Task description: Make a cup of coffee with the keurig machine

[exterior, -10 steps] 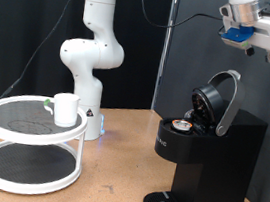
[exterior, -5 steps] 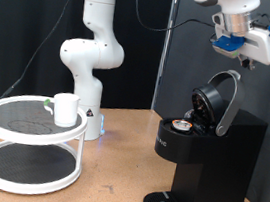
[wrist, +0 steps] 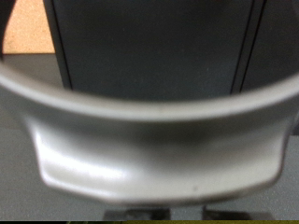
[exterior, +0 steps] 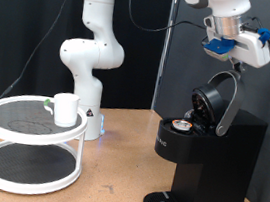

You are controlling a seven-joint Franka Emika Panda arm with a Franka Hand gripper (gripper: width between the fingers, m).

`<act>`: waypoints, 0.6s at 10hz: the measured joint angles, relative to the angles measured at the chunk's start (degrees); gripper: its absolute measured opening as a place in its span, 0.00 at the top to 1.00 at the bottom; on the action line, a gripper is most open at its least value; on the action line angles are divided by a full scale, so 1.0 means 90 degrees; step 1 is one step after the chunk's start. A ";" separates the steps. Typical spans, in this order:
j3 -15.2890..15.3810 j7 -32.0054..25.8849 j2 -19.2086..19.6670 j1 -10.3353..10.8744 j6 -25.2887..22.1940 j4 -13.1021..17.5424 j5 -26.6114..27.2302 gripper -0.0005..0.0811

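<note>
The keurig machine (exterior: 202, 161) stands at the exterior view's right with its rounded lid (exterior: 214, 98) tipped open. A small pod with a tan top (exterior: 182, 125) sits in the open chamber. My gripper (exterior: 236, 61) hangs just above the lid's silver handle (exterior: 235, 87), apart from it. In the wrist view that silver handle (wrist: 154, 149) fills the picture, close and blurred, with the black machine body (wrist: 154, 42) behind it; no fingers show there. The cup (exterior: 66, 109), a plain white mug, stands on the top shelf of a round rack at the left.
The white two-tier round rack (exterior: 7, 146) sits on the wooden table at the exterior view's left. The arm's white base (exterior: 90, 59) rises behind it. A silver-grey pole (exterior: 166, 55) stands beside the machine, before a black curtain.
My gripper has moved down and towards the exterior view's left, closing in on the open lid's handle. The machine, pod and cup have stayed put.
</note>
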 joint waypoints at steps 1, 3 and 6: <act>-0.0012 -0.0013 -0.0043 -0.0042 0.0000 -0.0045 0.0000 0.99; -0.0041 -0.0013 -0.0104 -0.0104 -0.0001 -0.0093 0.0000 0.99; -0.0116 -0.0014 -0.0214 -0.0219 -0.0042 -0.0181 -0.0072 0.99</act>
